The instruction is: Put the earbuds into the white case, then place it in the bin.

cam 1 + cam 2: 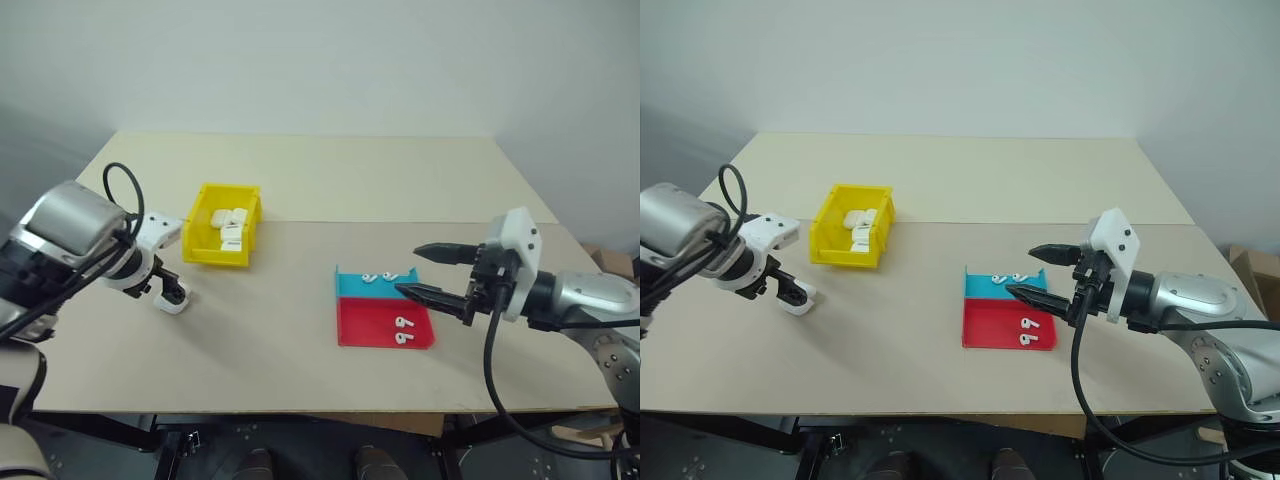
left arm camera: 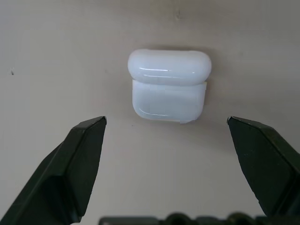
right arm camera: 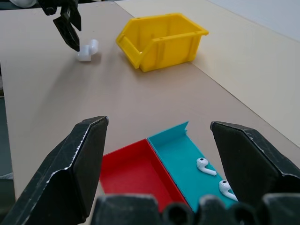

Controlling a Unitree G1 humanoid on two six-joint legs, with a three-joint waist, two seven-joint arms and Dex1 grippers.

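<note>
Jaws spread wide, left gripper [image 2: 166, 123] is hanging over the small glossy white case [image 2: 168, 85] near the yellow plastic bin [image 1: 222, 225]; right gripper [image 1: 428, 272] is gaping empty too.

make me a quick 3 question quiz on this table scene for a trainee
1. True or false: the left gripper is shut on the white case.
2. How many earbuds lie in the tray's red half?
3. Where are the other white cases: A) in the yellow bin, B) in the tray's blue half?

Key: 1 false, it is open above the case, which lies on the table. 2 two. 3 A.
</note>
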